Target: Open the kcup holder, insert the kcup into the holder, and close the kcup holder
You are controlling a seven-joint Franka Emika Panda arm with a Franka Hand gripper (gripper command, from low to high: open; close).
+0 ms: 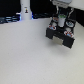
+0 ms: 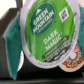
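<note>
In the exterior view the black kcup holder (image 1: 61,34) stands at the back right of the white table, with its drawer pulled out toward the front and several pods showing inside. My gripper (image 1: 61,20) hangs just above it, shut on the kcup (image 1: 61,18), a small white pod with a green top. In the wrist view the kcup's green lid (image 2: 47,32) fills most of the picture, tilted and very close. Beneath it lies an orange and white pod (image 2: 73,60) in the holder. My fingers show at the left and right edges of the wrist view.
A white bottle-shaped object (image 1: 25,11) stands at the back, toward the exterior view's left. Dark equipment (image 1: 10,19) runs along the table's far edge. The white table (image 1: 30,57) stretches in front of the holder.
</note>
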